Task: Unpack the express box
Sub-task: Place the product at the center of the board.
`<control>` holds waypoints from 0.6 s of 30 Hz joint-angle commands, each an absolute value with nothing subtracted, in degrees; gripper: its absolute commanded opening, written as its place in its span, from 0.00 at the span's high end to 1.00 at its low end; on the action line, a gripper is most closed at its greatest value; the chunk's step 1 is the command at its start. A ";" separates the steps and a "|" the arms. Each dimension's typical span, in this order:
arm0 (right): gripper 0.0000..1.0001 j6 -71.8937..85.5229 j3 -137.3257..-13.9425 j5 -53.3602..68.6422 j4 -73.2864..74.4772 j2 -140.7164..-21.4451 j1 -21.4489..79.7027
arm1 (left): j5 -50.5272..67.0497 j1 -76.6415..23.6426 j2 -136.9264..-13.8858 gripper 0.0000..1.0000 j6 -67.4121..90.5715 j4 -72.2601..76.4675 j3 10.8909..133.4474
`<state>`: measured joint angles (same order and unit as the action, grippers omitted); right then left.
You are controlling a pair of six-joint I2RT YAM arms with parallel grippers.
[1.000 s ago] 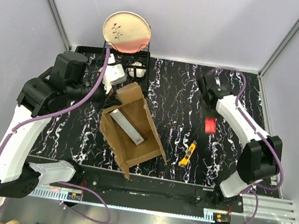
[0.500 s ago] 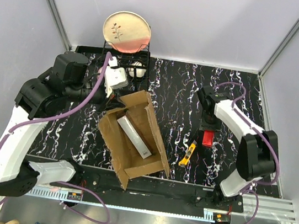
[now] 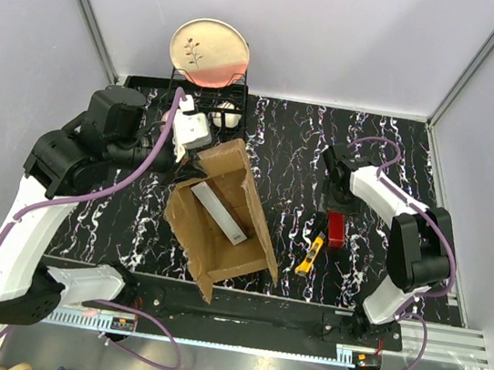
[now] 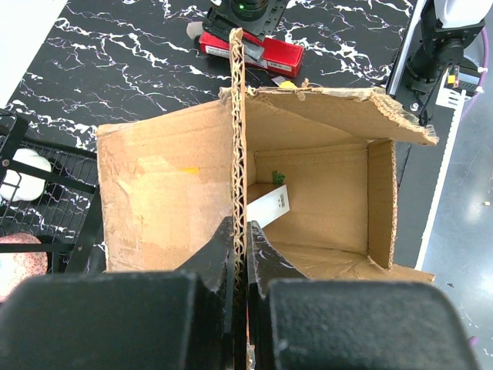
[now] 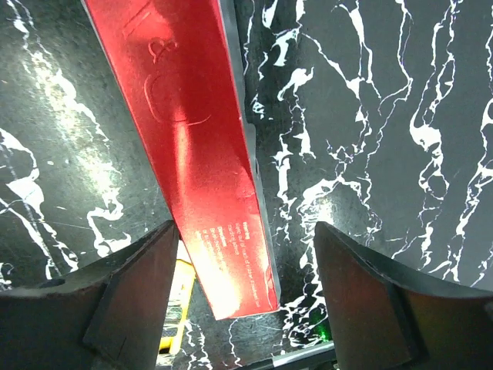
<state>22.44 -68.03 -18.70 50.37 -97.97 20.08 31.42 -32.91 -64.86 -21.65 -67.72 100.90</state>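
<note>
Express box (image 3: 238, 259) sits lower centre of the top view, open, with a white slim pack (image 3: 221, 214) inside. Yellow knife (image 3: 310, 255) just to its right, red package (image 3: 337, 228) beside that. Right gripper (image 5: 245, 231) jaws are spread wide, straddling the red package without clamping it. Left gripper (image 4: 240, 239) is pinched tight on the box flap edge. Dish rack (image 3: 205, 105) upper left.
</note>
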 commanded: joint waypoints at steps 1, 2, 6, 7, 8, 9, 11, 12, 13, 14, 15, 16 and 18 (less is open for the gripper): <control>0.23 22.23 -67.85 -17.14 47.64 -94.31 20.04 | 31.91 -33.22 -63.28 1.00 -22.06 -62.58 104.85; 0.23 22.32 -67.85 -16.96 47.46 -93.78 20.04 | 31.73 -33.22 -63.11 1.00 -22.15 -62.58 104.94; 0.25 22.07 -69.08 -16.00 47.46 -87.56 20.30 | 31.55 -33.31 -62.58 1.00 -22.06 -62.67 104.68; 0.27 21.71 -69.69 -14.69 47.29 -82.49 20.65 | 30.60 -33.40 -62.58 1.00 -22.23 -62.58 104.42; 0.32 21.19 -70.83 -13.81 45.54 -79.40 21.44 | 29.98 -33.83 -62.32 1.00 -22.50 -62.32 103.37; 0.34 20.22 -71.01 -13.19 43.79 -76.06 24.14 | 28.93 -34.01 -62.05 1.00 -22.41 -61.36 102.75; 0.37 18.82 -72.41 -14.32 39.22 -67.17 29.42 | 26.64 -34.89 -62.31 1.00 -22.41 -61.00 102.04; 0.38 16.72 -72.86 -15.81 37.98 -65.06 32.23 | 26.02 -35.15 -63.01 1.00 -22.24 -60.91 102.04; 0.41 15.74 -73.21 -18.00 36.92 -61.38 39.48 | 24.10 -35.77 -63.45 1.00 -21.71 -61.00 102.04; 0.43 15.04 -73.65 -22.80 34.91 -59.87 42.60 | 22.43 -37.25 -63.89 1.00 -21.36 -60.82 101.61; 0.45 14.51 -73.91 -24.85 34.11 -58.37 46.19 | 20.59 -37.87 -64.51 1.00 -20.66 -60.47 101.08; 0.46 14.24 -74.18 -26.96 33.41 -56.18 49.10 | 19.35 -38.05 -64.51 1.00 -19.52 -59.60 100.38; 0.48 13.02 -74.53 -32.32 31.12 -55.02 58.33 | 18.29 -38.14 -64.34 1.00 -18.55 -57.93 97.74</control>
